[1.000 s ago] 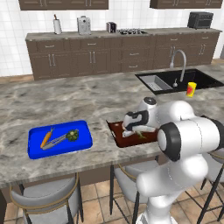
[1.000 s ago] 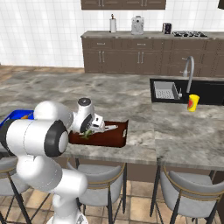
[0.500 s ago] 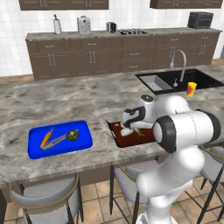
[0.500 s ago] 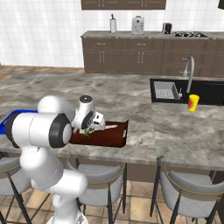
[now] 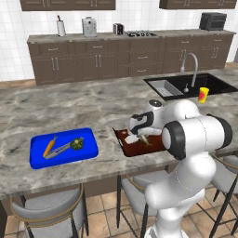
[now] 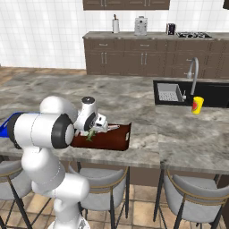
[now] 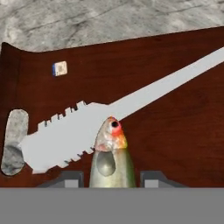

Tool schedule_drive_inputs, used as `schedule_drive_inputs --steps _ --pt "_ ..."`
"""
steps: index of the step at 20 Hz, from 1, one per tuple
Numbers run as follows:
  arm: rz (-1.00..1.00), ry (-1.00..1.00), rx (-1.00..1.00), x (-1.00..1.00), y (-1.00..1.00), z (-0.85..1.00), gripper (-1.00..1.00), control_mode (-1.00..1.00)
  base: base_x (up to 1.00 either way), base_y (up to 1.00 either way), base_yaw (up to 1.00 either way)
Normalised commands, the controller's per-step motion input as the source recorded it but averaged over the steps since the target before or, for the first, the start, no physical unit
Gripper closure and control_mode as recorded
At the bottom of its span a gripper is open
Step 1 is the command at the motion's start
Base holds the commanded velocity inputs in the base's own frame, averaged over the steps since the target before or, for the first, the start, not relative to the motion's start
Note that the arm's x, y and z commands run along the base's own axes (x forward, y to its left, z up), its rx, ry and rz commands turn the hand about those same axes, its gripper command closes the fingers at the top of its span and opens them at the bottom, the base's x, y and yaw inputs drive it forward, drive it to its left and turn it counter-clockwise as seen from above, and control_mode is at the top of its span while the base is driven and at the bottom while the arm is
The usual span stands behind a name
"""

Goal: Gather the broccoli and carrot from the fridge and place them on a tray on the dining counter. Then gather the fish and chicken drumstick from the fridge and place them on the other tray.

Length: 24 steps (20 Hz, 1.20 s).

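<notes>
My gripper (image 7: 110,177) hangs low over the dark brown tray (image 7: 175,131) on the dining counter. The fish (image 7: 110,148) sits between the finger tips with a thin gap on each side, its head over a pale grey serrated strip (image 7: 78,131) lying on the tray. From the base views, the gripper (image 5: 138,138) (image 6: 92,133) and fish (image 5: 145,140) are at the left part of the brown tray (image 5: 122,142) (image 6: 115,137). The blue tray (image 5: 39,159) further left holds the carrot (image 5: 49,146) and broccoli (image 5: 76,143). The chicken drumstick is out of view.
A sink (image 5: 186,86) with a tap is set in the counter to the right, and a yellow cup (image 5: 202,94) stands beside it. Stools (image 5: 46,209) line the counter's near edge. The back counter (image 5: 125,39) carries small appliances.
The arm's elbow has swung while the hand stayed over the brown tray. The fingers have parted slightly from the fish.
</notes>
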Motion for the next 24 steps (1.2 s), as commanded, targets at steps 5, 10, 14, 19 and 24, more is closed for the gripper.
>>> schedule_drive_inputs --steps 5,10,14,19,24 --pt "-0.01 0.0 0.0 0.0 0.0 0.21 -1.0 -1.0 0.0 0.0 0.0" --pt "-0.04 0.0 0.0 0.0 0.0 0.52 -1.0 -1.0 0.0 0.0 0.0" --pt "-0.05 0.0 0.0 0.0 0.0 0.56 -1.0 -1.0 0.0 0.0 0.0" --pt "-0.05 0.0 0.0 -0.22 0.0 0.67 -1.0 -1.0 0.0 0.0 0.0" --pt "0.0 0.0 0.0 -0.69 0.0 0.66 -1.0 -1.0 0.0 0.0 0.0"
